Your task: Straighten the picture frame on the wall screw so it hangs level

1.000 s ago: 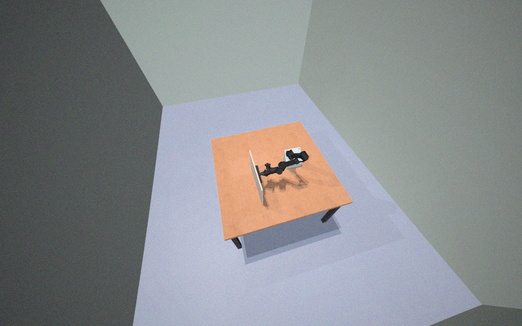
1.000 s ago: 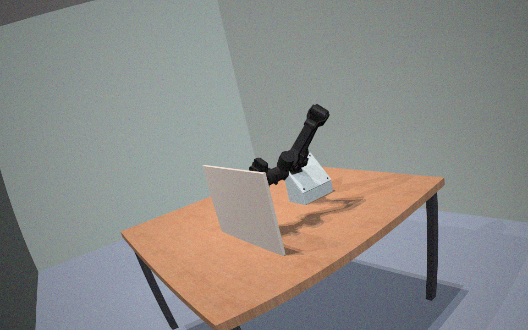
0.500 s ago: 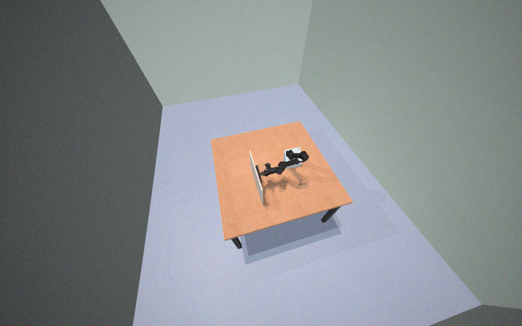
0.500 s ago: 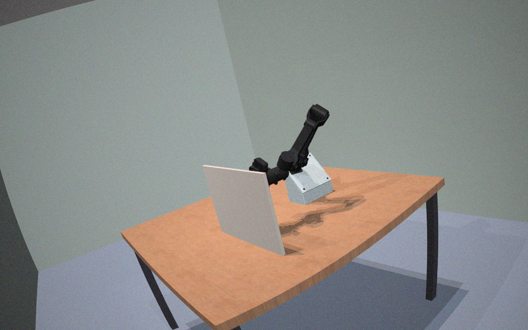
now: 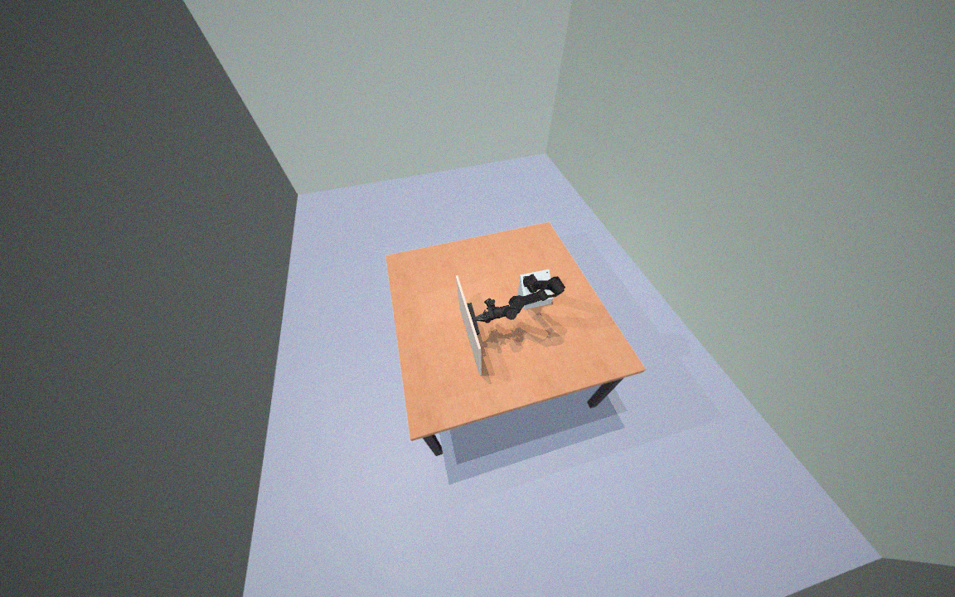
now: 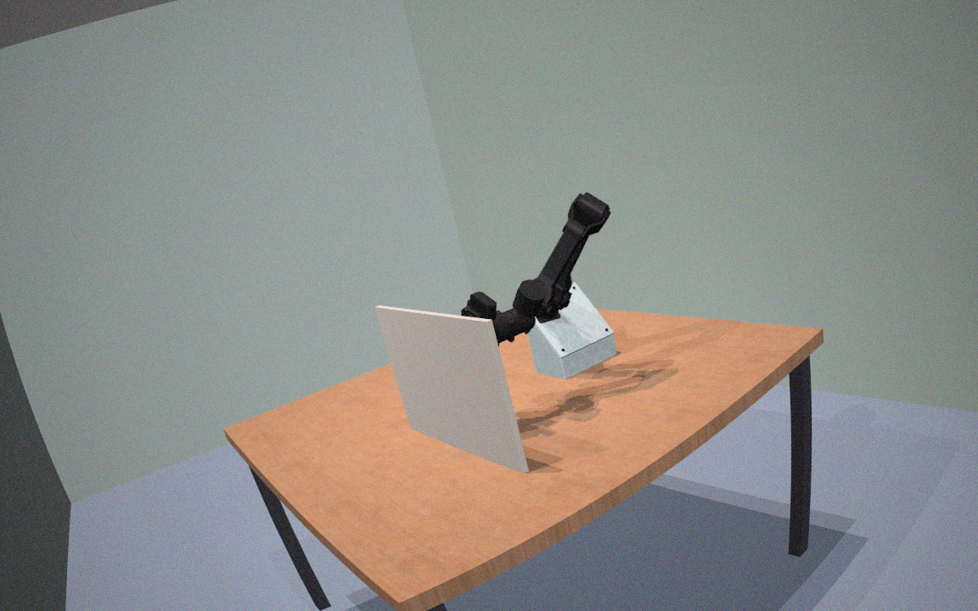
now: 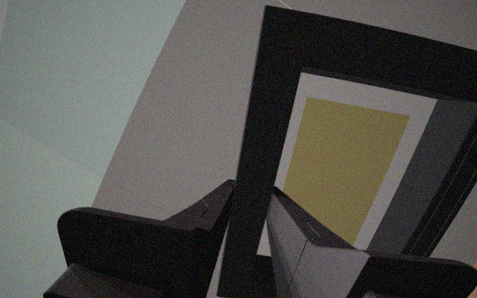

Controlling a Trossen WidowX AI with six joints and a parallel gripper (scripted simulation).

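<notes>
The picture frame [image 5: 472, 314] [image 7: 280, 45] has a wide black border, a pale mat and an olive-yellow picture. It is on the front of the upright wall panel [image 6: 443, 372] [image 7: 160, 124]; the panel hides it in the exterior view. My gripper [image 5: 477, 318] [image 7: 250, 189] is shut on the frame's left border, one finger outside its left edge and one over the inner opening. In the wrist view the frame's top edge slopes down to the right, but that view is itself tilted, so I cannot tell whether it is level. The screw and notched strip are hidden.
The panel stands on the wooden table [image 5: 429, 385] [image 6: 310, 471]. The arm reaches to it from a pale, slanted base block [image 6: 590, 350] behind. The arm's dark elbow [image 6: 587, 212] rises above the base. Shadows fall on the table beneath the arm.
</notes>
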